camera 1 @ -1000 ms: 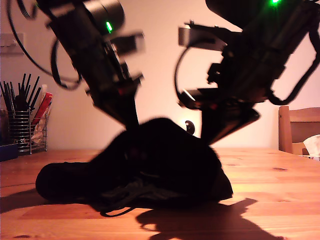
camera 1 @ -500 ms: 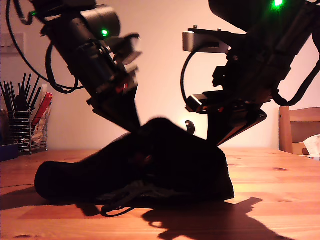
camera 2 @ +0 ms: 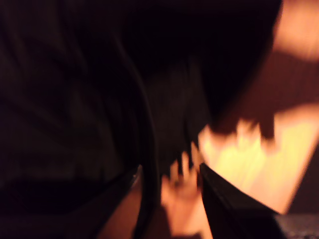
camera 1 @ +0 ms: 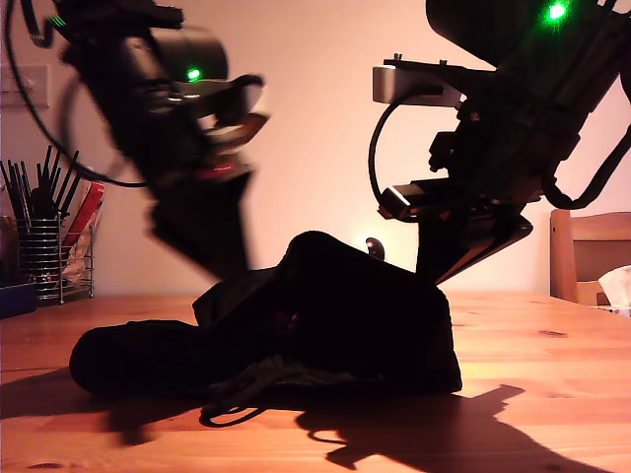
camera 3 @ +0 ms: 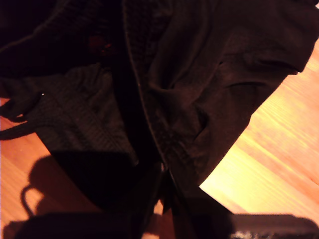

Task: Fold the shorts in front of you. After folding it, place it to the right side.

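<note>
Now my second claw [camera 3: 162, 181] pinches the shorts [camera 3: 199, 84]

Exterior view is dim and backlit: warm orange-pink cast, arms and shorts [camera 1: 296, 325] rendered as near-black silhouettes. Hard shadows are thrown forward across the wooden table [camera 1: 552, 345]. The arm at the exterior view's left is motion-blurred; the other is sharp. First wrist view is heavily smeared, highlights blown orange. Second wrist view is underexposed but sharp, fabric weave resolved.
</note>
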Robot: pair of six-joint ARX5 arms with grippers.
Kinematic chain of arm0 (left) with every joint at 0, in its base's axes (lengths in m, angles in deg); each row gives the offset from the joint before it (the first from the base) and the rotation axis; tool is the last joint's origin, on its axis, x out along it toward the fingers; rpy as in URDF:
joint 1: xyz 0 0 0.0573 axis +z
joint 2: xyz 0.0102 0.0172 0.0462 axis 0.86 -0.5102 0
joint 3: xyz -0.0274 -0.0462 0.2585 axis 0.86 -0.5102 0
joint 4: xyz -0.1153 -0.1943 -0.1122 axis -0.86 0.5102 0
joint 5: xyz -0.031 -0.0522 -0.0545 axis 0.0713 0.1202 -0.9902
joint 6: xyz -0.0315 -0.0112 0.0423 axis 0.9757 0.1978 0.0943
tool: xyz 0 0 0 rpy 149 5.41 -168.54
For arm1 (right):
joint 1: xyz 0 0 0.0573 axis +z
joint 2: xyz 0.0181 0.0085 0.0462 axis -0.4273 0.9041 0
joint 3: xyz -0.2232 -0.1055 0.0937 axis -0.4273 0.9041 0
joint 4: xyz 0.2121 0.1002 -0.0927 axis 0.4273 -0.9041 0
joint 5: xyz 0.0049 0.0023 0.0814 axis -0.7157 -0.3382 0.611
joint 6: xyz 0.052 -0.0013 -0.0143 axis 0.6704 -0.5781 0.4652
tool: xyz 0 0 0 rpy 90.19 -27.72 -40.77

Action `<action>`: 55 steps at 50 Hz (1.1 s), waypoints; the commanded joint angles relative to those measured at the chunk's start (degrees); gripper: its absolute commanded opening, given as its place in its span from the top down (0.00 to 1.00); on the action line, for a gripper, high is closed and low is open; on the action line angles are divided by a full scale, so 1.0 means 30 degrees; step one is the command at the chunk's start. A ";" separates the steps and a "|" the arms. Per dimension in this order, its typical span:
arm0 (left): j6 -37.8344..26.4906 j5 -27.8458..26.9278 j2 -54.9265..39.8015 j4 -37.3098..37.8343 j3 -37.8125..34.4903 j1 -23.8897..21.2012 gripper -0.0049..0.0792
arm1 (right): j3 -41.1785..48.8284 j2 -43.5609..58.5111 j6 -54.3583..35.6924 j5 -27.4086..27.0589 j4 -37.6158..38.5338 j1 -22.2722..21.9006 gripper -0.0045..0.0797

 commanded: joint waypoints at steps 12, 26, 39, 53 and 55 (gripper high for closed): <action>-0.1727 0.2004 0.0335 0.2659 -0.0168 -0.0109 0.72 | -0.0109 0.0051 -0.0240 0.0357 0.0721 -0.0197 0.96; -0.0860 0.0219 0.2331 0.2412 -0.1625 0.0452 0.97 | -0.0109 0.0051 -0.0408 0.0845 0.0984 -0.0539 0.96; 0.0459 0.0903 0.8648 -0.4408 -0.6848 0.0525 0.97 | -0.0109 0.0051 -0.0408 0.0947 0.0852 -0.0554 0.96; -0.0437 0.3497 1.4455 -1.1577 -1.3675 0.0576 0.96 | -0.0109 0.0051 -0.0415 0.0976 0.0852 -0.0554 0.96; -0.0721 0.3665 1.4644 -1.2007 -1.4243 0.0576 0.96 | -0.0109 0.0051 -0.0415 0.0969 0.0860 -0.0554 0.96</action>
